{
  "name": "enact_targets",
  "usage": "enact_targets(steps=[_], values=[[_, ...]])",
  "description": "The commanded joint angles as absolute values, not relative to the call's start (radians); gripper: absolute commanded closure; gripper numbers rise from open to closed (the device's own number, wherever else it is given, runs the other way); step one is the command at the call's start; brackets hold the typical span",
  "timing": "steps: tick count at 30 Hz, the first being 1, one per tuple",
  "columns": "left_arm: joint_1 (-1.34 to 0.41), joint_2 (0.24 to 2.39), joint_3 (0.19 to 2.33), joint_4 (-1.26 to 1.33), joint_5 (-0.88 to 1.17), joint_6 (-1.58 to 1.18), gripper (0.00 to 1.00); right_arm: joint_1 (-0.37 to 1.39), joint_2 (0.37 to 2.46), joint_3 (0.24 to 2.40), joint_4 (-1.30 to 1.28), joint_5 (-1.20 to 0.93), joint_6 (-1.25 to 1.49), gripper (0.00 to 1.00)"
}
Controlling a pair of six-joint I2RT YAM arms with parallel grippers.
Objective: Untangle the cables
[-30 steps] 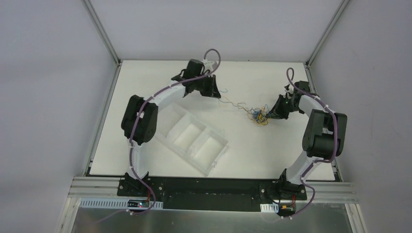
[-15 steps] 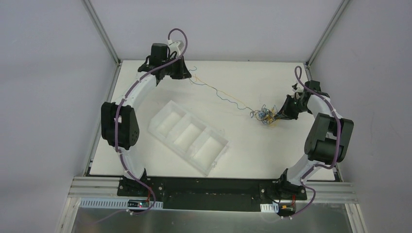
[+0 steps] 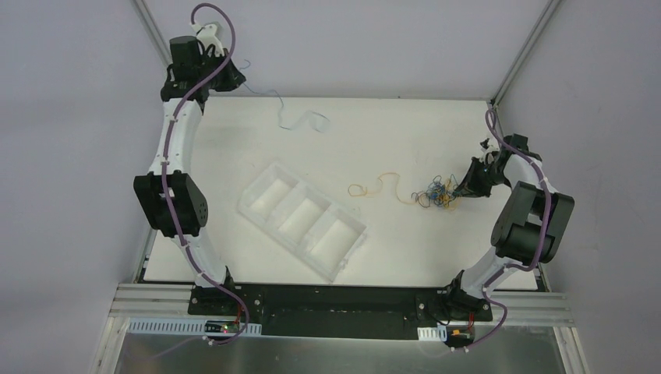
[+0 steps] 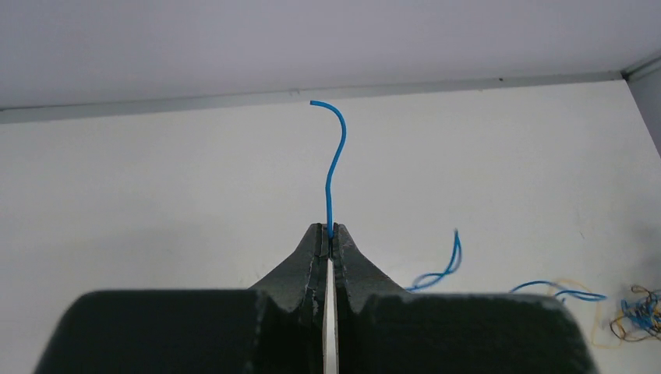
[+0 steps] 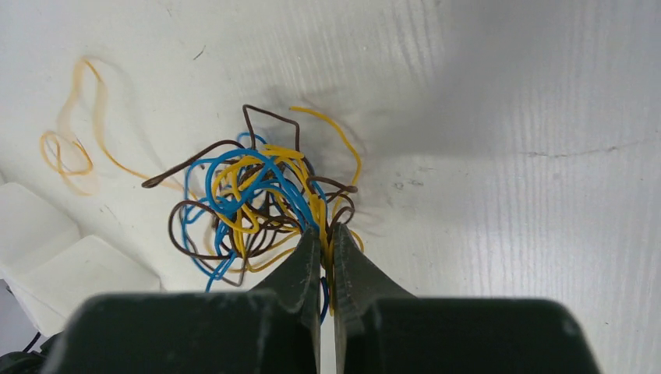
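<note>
Tangle [image 3: 435, 195] of blue, yellow and brown cables sits on the white counter [image 3: 436, 257] at about 3 o'clock in the overhead view, bunched into a small knot of crossing loops. The right tool [image 3: 461, 189] meets it from the 3 o'clock side. In the right wrist view, that tool [image 5: 326, 234] has its jaws drawn to a narrow slit, with yellow and blue strands of the tangle [image 5: 257, 202] pinched between them.

A single orange-yellow cable [image 3: 378, 189] lies loose at 9 o'clock of the knot, curled in open loops flat on the counter. Its near end reaches the edge of the knot, and whether it is caught there cannot be told.

The left tool [image 3: 226, 78] is lifted at 11 o'clock, past the far edge of the counter. Its jaws are closed tight on one end of a blue cable [image 4: 335, 156], whose short free tip stands up and hooks over in the left wrist view. From the tool [image 4: 328, 231] the rest of the blue cable [image 3: 300, 119] trails down towards 12 o'clock, well apart from the knot.

A white three-compartment tray [image 3: 284, 241] lies slantwise near 7 o'clock of the counter's middle.
</note>
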State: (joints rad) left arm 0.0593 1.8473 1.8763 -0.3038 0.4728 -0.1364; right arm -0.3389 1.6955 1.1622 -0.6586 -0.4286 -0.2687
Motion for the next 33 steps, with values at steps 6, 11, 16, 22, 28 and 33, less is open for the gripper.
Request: enact_targets(steps=[6, 11, 16, 22, 28, 33], values=[[0.147, 1.884, 1.978, -0.315, 0.485, -0.153, 1.00, -0.357, 1.702, 1.222, -0.711, -0.441, -0.304, 1.00], [0.122, 1.860, 1.966, -0.302, 0.606, -0.189, 1.00, -0.333, 1.697, 1.257, -0.719, -0.557, -0.244, 0.98], [0.116, 1.806, 1.977, -0.297, 0.616, -0.200, 1.00, -0.285, 1.675, 1.306, -0.717, -0.576, -0.191, 0.97], [0.117, 1.691, 1.974, -0.311, 0.703, -0.226, 1.00, -0.276, 1.677, 1.346, -0.713, -0.588, -0.150, 0.97], [0.116, 1.557, 1.901, -0.348, 0.787, -0.271, 1.00, -0.266, 1.668, 1.333, -0.699, -0.601, -0.117, 0.97], [0.116, 1.426, 1.799, -0.420, 0.801, -0.178, 1.00, -0.255, 1.651, 1.310, -0.673, -0.604, -0.088, 0.98]])
